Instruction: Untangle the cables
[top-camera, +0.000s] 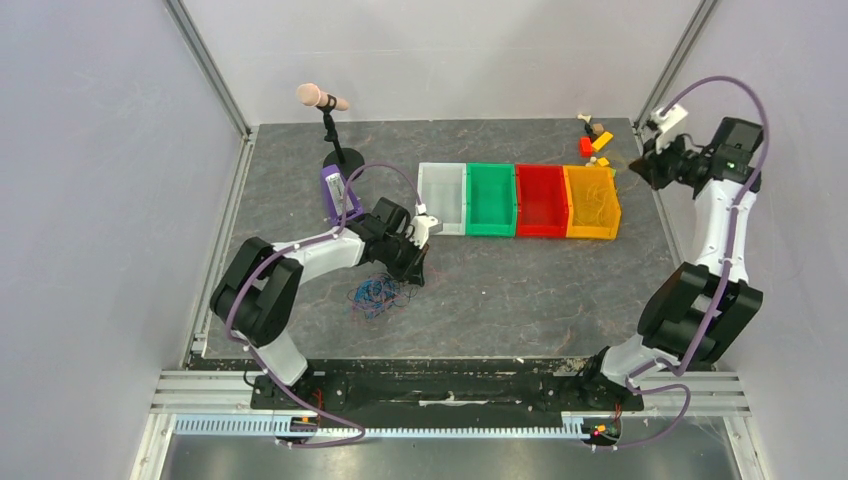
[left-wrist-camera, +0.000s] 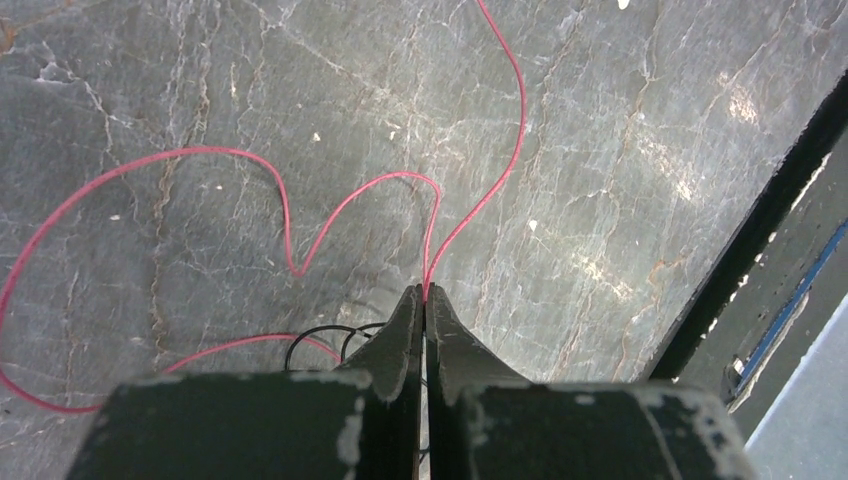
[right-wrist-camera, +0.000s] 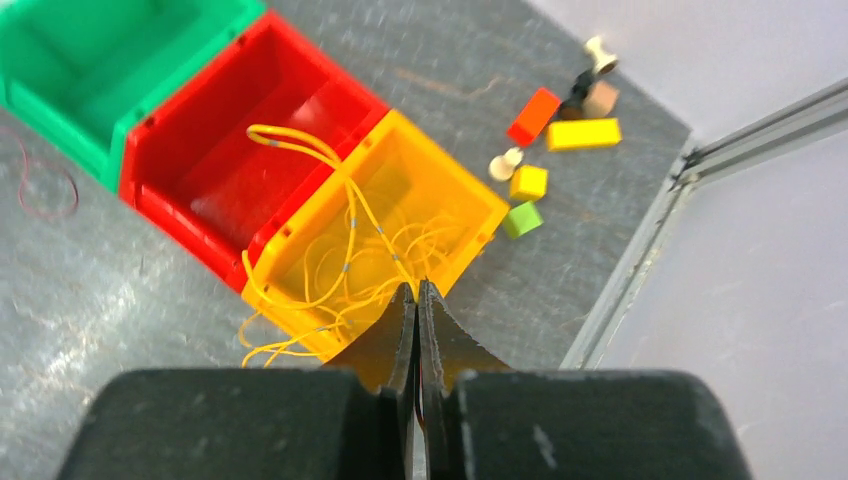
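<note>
The cables lie in two places. A clump of blue, red and black cables (top-camera: 375, 293) sits on the grey table just left of my left gripper (top-camera: 417, 268). In the left wrist view that gripper (left-wrist-camera: 426, 290) is shut on a thin red cable (left-wrist-camera: 285, 215), which loops away across the table, and a black cable (left-wrist-camera: 320, 335) curls beside the fingers. My right gripper (top-camera: 645, 163) hangs raised at the back right. Its tips (right-wrist-camera: 416, 285) are shut on a yellow cable (right-wrist-camera: 350, 215) that rises out of the yellow bin (right-wrist-camera: 480, 205), where more yellow strands lie.
Clear (top-camera: 442, 197), green (top-camera: 490, 198), red (top-camera: 541, 199) and yellow (top-camera: 590, 201) bins stand in a row mid-table. A microphone on a stand (top-camera: 322, 97) and a purple object (top-camera: 335, 190) are behind the left arm. Small toy blocks (right-wrist-camera: 560, 130) lie in the back right corner.
</note>
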